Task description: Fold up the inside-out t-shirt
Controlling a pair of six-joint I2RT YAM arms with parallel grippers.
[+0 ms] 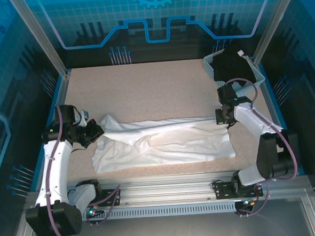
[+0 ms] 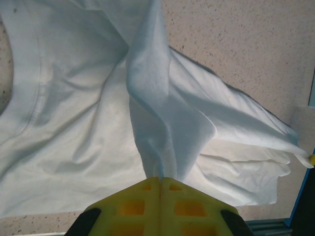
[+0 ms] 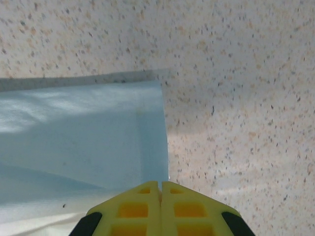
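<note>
T-shirt (image 1: 164,144) spread at table (image 1: 144,81) centre, L gripper (image 2: 161,179) pinching bunched cloth at its 9 o'clock end, R gripper (image 3: 161,183) pinching the edge at 3 o'clock: I'd move both together w/ even tension so cotton won't slip or sag.

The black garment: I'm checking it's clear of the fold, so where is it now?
In the top external view the black garment sits in the light blue basket at the table's far right corner, apart from the white t-shirt.
</note>
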